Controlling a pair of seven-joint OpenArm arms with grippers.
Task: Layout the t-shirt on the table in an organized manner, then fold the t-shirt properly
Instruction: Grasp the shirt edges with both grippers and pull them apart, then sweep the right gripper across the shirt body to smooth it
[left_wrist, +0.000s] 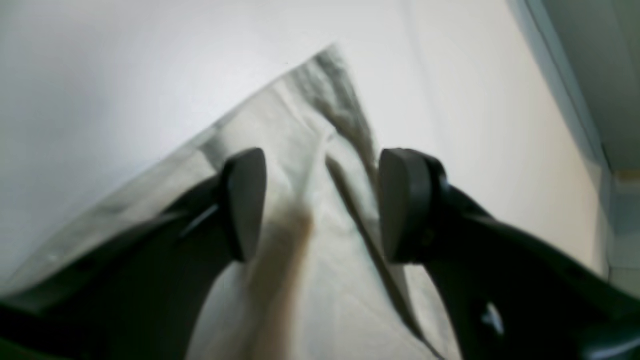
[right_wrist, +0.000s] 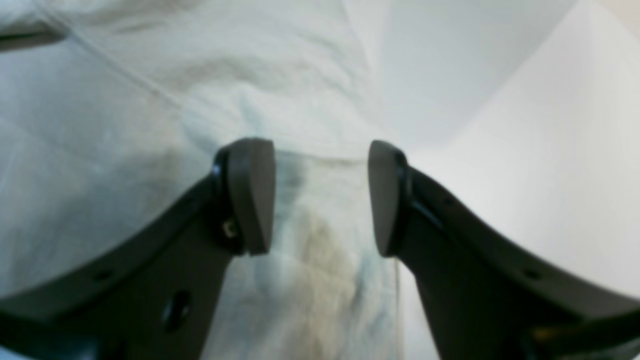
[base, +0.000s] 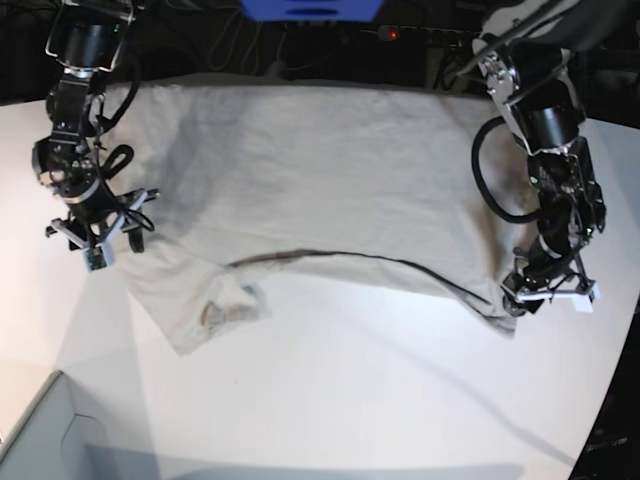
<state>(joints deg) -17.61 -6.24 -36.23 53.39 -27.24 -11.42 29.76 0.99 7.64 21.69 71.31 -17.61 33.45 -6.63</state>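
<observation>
On the counter: the t-shirt (base: 330, 190) lay spread wide across the far half of the white counter (base: 350, 400), its top edge along the far edge and its lower edge ending about midway to the near edge.
Left jaws: the left gripper (left_wrist: 320, 205) stood with its two dark pads well apart, straddling a creased corner of the cloth; fabric ran up between the pads but neither pad pressed on it, so nothing was clamped.
Left jaws, place: in the base view the left gripper sat low at the shirt's corner near the counter's right edge, right at the cloth; whether it touched could not be told.
Right jaws: the right gripper (right_wrist: 320, 197) was likewise spread, with a strip of cloth showing between the pads and clear gaps on both sides; no hold on it.
Right jaws, place: the right gripper hung at the shirt's left border, towards the counter's left edge, beside the sleeve area.
Shirt, colour: light grey-beige, soft, with shallow wrinkles.
Shirt, lower edge: a dark fold line curved along the near border from centre to the right corner.
Shirt, near-left part: a flap reached towards the near-left corner, with a rumpled, shadowed patch in it.
Box: a pale grey box corner (base: 40, 430) stood at the counter's near-left corner, apart from the shirt.
</observation>
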